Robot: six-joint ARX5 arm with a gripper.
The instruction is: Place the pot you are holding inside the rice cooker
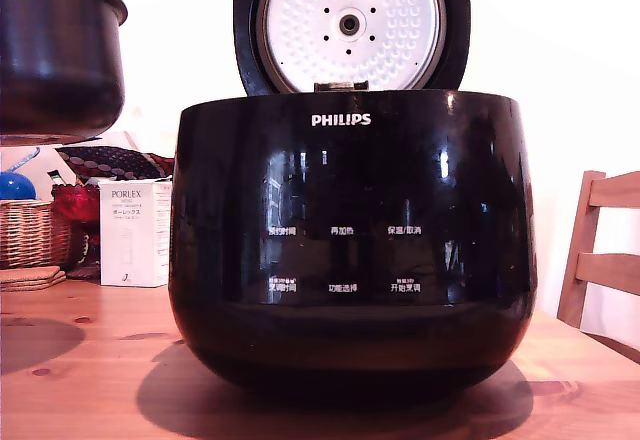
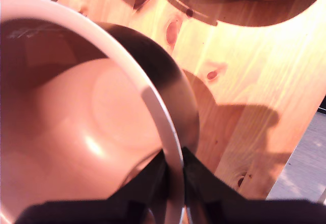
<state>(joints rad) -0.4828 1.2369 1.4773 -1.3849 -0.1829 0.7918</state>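
The gripper point(image 2: 173, 170) is pinching the pot point(image 1: 60, 55) by its thin rim, one finger inside the wall and one outside, and is holding it in the air beside the rice cooker point(image 1: 350, 250), on the exterior view's left, about level with the cooker's top. A one-sided rim grip is risking tilt or slip. Because the pot is hanging off to the side, its base could be clipping the cooker's edge or open lid point(image 1: 350, 25) if not raised enough.
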